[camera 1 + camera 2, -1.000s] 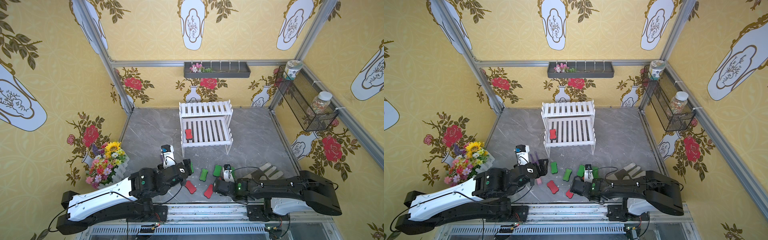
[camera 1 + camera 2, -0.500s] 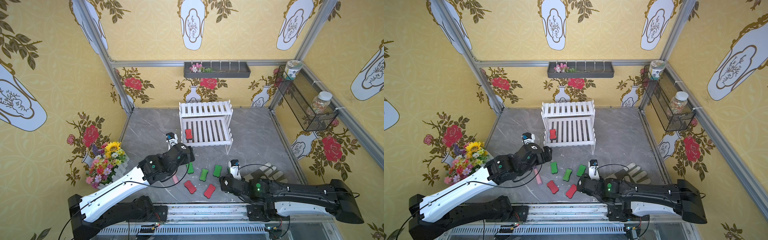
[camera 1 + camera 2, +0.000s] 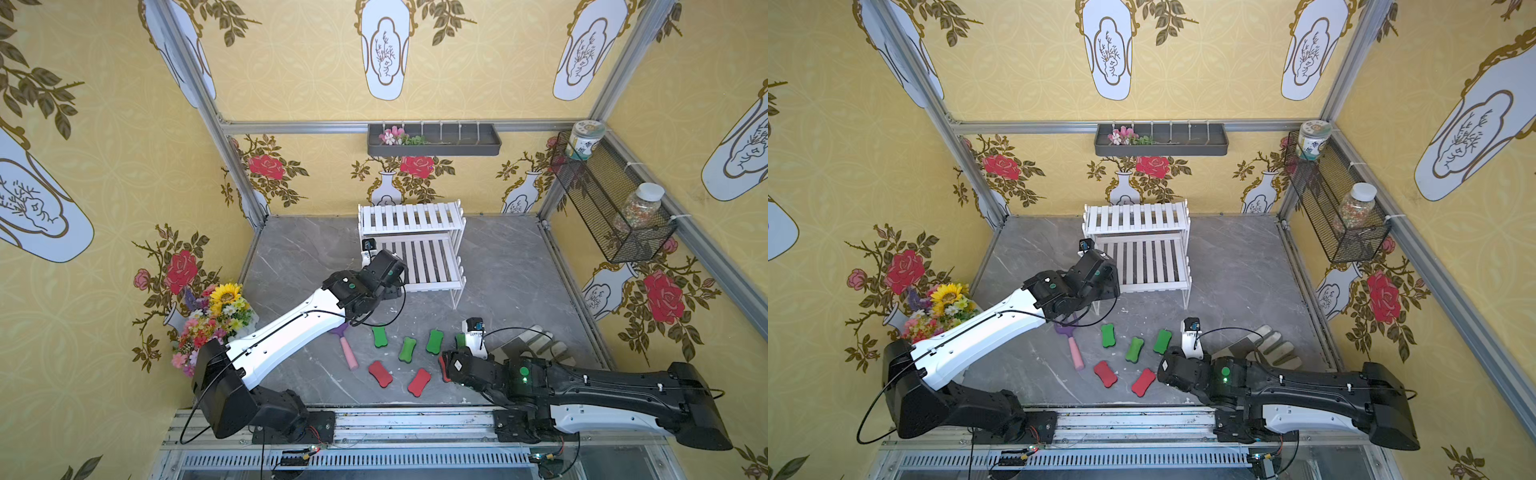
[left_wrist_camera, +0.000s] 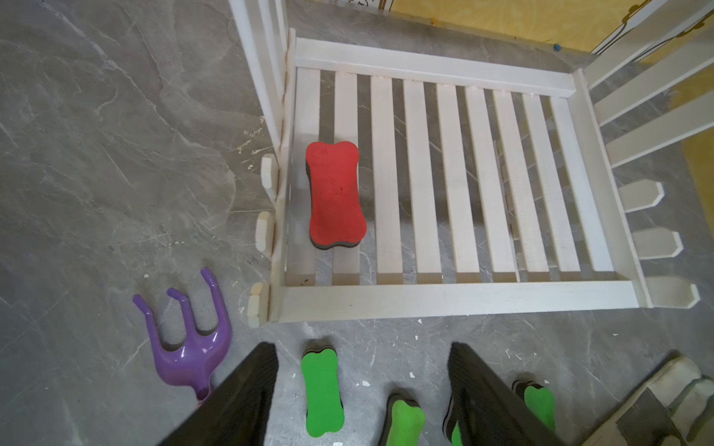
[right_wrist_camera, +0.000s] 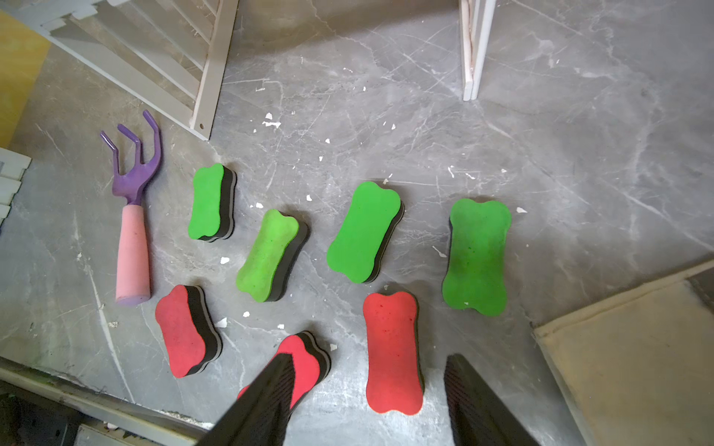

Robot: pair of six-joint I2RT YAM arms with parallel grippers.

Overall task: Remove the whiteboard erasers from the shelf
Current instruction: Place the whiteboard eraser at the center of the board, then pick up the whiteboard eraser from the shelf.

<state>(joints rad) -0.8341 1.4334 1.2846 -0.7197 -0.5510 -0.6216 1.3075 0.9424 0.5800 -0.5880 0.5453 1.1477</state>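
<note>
Reaching out, left fingers (image 4: 235,401) hang parted near the shelf (image 4: 459,299).

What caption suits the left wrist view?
Open black fingers hover before one red bone-shaped eraser on the white slatted shelf.

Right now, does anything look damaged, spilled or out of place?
Yes: small white flakes litter the grey floor between the shelf legs and the erasers, possibly chipped paint. One red eraser sits alone on the lower tier.

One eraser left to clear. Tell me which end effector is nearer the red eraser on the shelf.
Left. The left end effector hangs at the shelf front, close to the red eraser; the right end effector is over the floor erasers, farther off.
</note>
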